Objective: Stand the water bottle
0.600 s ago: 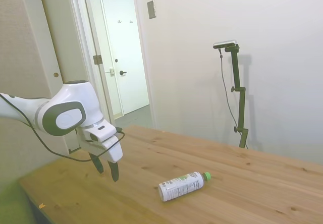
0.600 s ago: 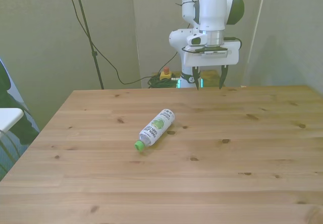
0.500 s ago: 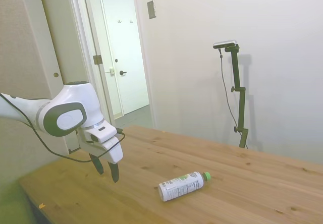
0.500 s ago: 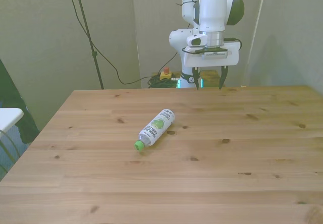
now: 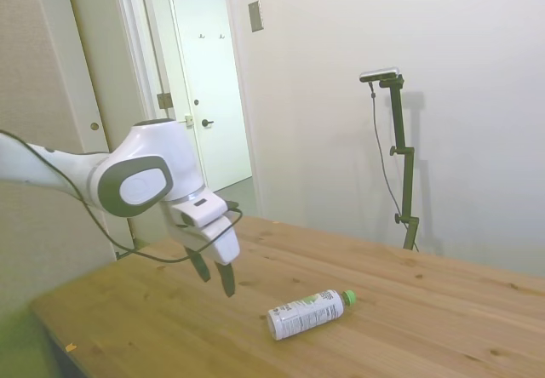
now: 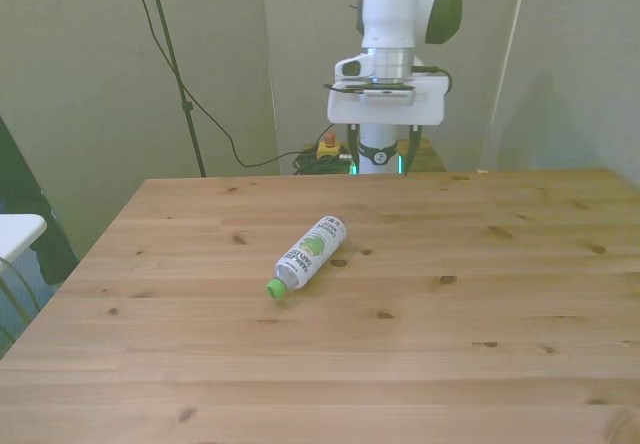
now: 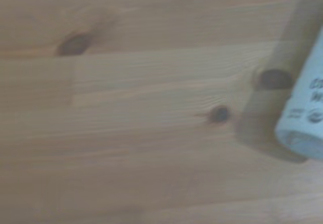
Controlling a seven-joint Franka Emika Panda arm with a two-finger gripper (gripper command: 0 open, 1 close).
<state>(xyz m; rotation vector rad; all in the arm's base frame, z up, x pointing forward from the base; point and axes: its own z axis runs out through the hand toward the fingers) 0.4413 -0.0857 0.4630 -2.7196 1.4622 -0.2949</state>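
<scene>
In the side view, the gripper hangs over the table with its fingers spread apart and nothing between them, short of the water bottle, which lies on its side to the right, base toward the arm and green cap pointing away. It looks light, thin-walled and smooth, likely to roll or dent. A gentle grip across the labelled middle seems safest.

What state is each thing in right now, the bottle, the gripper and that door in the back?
water bottle: lying on its side on the table, green cap on, not held.
gripper: open, empty, above the table, apart from the bottle.
door: closed.
</scene>
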